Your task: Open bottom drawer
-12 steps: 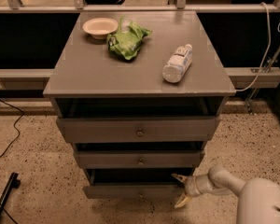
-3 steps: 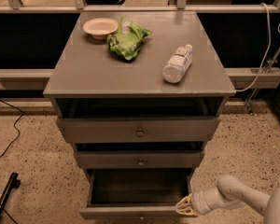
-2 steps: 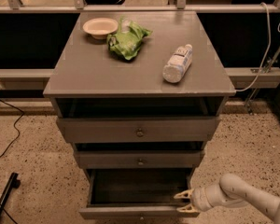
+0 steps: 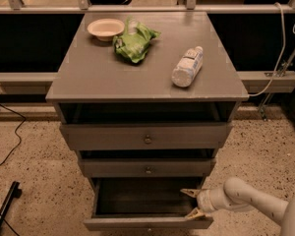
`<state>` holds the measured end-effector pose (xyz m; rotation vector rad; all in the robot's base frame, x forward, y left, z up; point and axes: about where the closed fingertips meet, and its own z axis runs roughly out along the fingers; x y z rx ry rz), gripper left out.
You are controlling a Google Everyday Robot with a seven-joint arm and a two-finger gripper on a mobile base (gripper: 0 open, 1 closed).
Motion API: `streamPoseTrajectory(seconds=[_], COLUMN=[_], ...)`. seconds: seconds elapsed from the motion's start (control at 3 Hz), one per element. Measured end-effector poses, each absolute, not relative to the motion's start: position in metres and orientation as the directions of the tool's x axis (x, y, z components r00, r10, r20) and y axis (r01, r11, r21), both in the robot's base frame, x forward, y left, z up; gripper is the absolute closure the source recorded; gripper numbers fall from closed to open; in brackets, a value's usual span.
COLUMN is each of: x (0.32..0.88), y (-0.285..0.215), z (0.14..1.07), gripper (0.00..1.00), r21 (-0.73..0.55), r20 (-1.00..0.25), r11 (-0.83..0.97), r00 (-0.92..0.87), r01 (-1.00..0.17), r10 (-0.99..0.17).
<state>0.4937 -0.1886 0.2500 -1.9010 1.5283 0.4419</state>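
The bottom drawer (image 4: 147, 223) stands out from the cabinet, its front panel near the lower edge of the camera view and its dark inside showing behind it. The gripper (image 4: 186, 203) sits at the right end of that open drawer, reaching in from the right on a pale arm (image 4: 255, 201). Its 2 fingers (image 4: 190, 192) are partly open with nothing between them; the lower one lies close to the top edge of the front panel (whether it touches, I cannot tell). Above, the middle drawer (image 4: 147, 167) and the top drawer (image 4: 146, 136) each stick out slightly. On the grey tabletop (image 4: 98, 73) are a pale bowl (image 4: 105, 27) at the back left, a crumpled green bag (image 4: 134, 39) just beside it, and a plastic bottle (image 4: 188, 66) lying on its side to the right.
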Motion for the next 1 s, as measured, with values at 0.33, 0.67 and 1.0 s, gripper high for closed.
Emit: streamPoseTrajectory(seconds=[0.33,0.67,1.0], x=[0.515,0.528,0.537], y=[-0.189,-0.194,-0.199], z=[0.235,0.217,0.195], gripper=[0.82,0.80,0.83], r21=[-0.294,-0.284,-0.265], r20=[-0.614,-0.613,-0.609], r11=[-0.075,-0.030,0.009], r00=[0.248,0.206,0.160], r01=[-0.953,-0.958,-0.964], r10=[-0.750,-0.763,-0.777])
